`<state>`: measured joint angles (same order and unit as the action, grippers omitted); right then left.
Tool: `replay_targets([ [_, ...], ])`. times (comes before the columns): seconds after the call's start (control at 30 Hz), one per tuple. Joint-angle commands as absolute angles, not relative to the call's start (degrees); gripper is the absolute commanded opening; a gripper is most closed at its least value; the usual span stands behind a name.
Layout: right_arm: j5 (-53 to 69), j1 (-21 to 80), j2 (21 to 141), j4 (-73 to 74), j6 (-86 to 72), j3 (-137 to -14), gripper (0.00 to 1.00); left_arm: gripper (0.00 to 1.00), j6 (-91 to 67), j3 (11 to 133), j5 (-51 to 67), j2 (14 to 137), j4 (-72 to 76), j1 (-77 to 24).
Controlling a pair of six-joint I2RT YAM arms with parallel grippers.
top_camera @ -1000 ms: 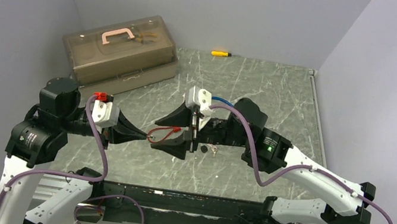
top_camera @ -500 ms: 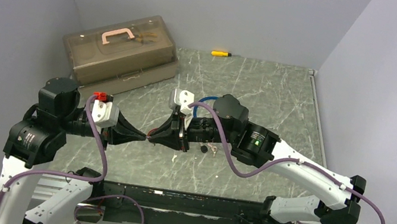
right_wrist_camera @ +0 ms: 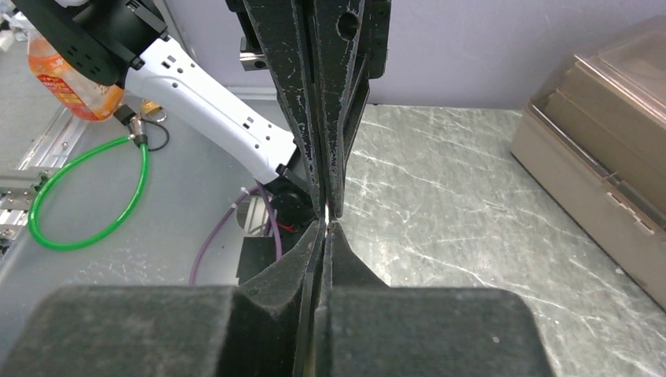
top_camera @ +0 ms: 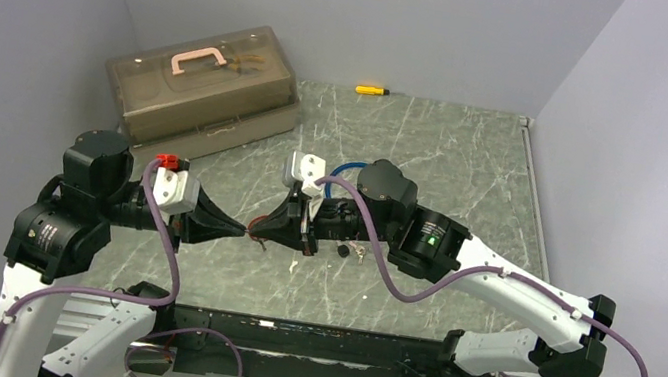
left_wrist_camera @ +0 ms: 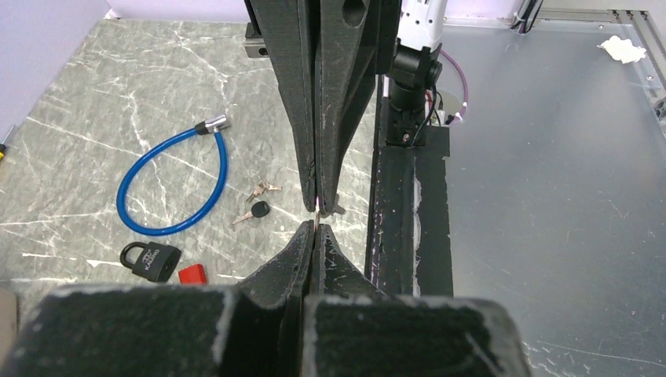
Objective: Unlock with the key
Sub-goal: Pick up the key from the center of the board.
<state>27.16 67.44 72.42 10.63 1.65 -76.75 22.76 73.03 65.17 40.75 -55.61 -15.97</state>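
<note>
My left gripper (top_camera: 245,229) and right gripper (top_camera: 263,230) meet tip to tip above the table, both shut. Each pinches one end of a thin reddish sliver (left_wrist_camera: 316,209); only its edge shows, so I cannot tell if it is a key. In the left wrist view a black padlock (left_wrist_camera: 149,259) lies on the table beside a small red piece (left_wrist_camera: 192,273). A black-headed key (left_wrist_camera: 255,211) and a small bunch of keys (left_wrist_camera: 263,188) lie near a blue cable lock (left_wrist_camera: 169,184). From above, the black-headed key (top_camera: 341,250) sits under the right arm.
A brown toolbox (top_camera: 205,82) with a pink handle stands at the back left. A yellow screwdriver (top_camera: 372,89) lies by the back wall. The black base rail (top_camera: 306,341) runs along the near edge. An orange bottle (right_wrist_camera: 75,78) and green hose (right_wrist_camera: 86,204) sit off the table.
The right gripper has moved left to the left gripper's tip and gone from open to shut on the thin piece. The left arm has stayed put.
</note>
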Motion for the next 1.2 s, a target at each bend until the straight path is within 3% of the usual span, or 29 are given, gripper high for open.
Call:
replay_targets([
  [0.0, 25.0, 67.4, 72.3, 9.5, 2.0, -77.1, 0.0, 0.0, 21.4, 75.0, 67.1, 41.2, -54.9, -15.9],
  [0.33, 25.0, 67.3, 72.7, 11.6, 2.2, -76.4, 0.0, 0.0, 20.6, 75.2, 67.5, 41.4, -54.1, -15.9],
  [0.37, 25.1, 67.3, 72.4, 11.3, 1.6, -76.2, 0.0, 0.03, 20.3, 74.9, 67.5, 41.4, -53.9, -15.9],
  [0.4, 25.1, 67.2, 72.4, 11.6, 0.8, -76.2, 0.0, 0.1, 20.0, 74.6, 67.2, 41.3, -53.6, -15.9],
  [0.53, 29.4, 63.7, 71.7, 11.3, -6.2, -74.5, 0.0, 0.57, 19.2, 74.9, 64.2, 42.1, -54.0, -15.9],
  [0.67, 31.9, 60.0, 68.2, 9.3, -11.8, -69.4, 0.0, 0.75, 20.7, 76.7, 60.3, 45.6, -57.9, -15.8],
  [0.83, 25.9, 58.9, 62.2, 10.8, -12.9, -62.5, 0.0, 0.83, 21.7, 72.3, 51.3, 49.2, -56.5, -15.9],
  [1.0, 20.5, 58.5, 55.7, 10.6, -16.5, -54.6, 0.0, 0.82, 26.1, 63.3, 37.7, 56.6, -49.2, -15.9],
  [1.17, 16.6, 58.4, 50.1, 11.2, -18.4, -50.4, 0.0, 0.81, 25.6, 59.6, 32.7, 67.3, -40.0, -16.8],
])
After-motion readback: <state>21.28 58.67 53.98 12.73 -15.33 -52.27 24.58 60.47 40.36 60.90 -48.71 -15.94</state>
